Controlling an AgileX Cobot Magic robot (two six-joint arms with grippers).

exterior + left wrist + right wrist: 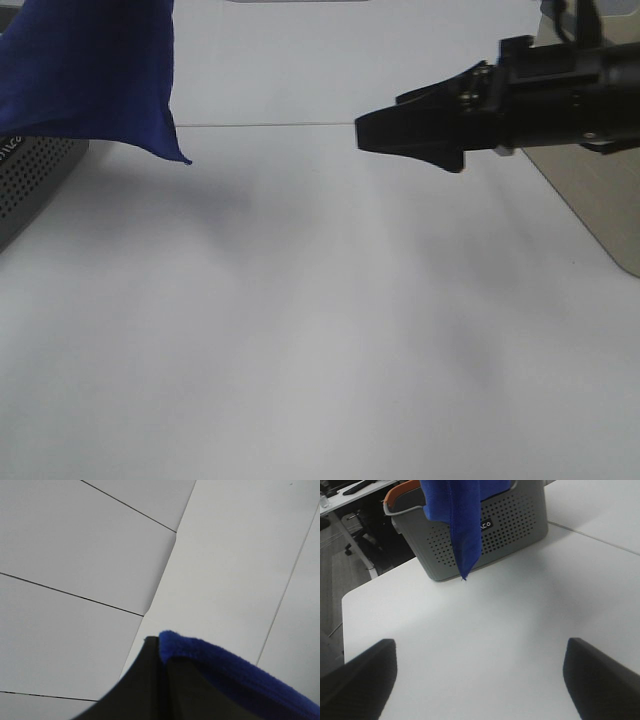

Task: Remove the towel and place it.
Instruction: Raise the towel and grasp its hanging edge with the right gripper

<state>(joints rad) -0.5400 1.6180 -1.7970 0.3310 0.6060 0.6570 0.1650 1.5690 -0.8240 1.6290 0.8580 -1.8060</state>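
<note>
White tabletop [320, 330] stretches under both arms. At its left side the left gripper [159, 642] is clamped shut on an edge of the blue towel [90, 70], which hangs lifted at the grey basket [515, 525] with one corner dangling in front of its wall. The right gripper [385, 135] hovers wide open, holding nothing. With only the edge pinched, the towel could slip free, or trailing cloth could catch the basket rim and drag it.

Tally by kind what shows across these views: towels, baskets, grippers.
blue towel: 1
grey basket: 1
grippers: 2, the left gripper and the right gripper
Total: 4
</note>
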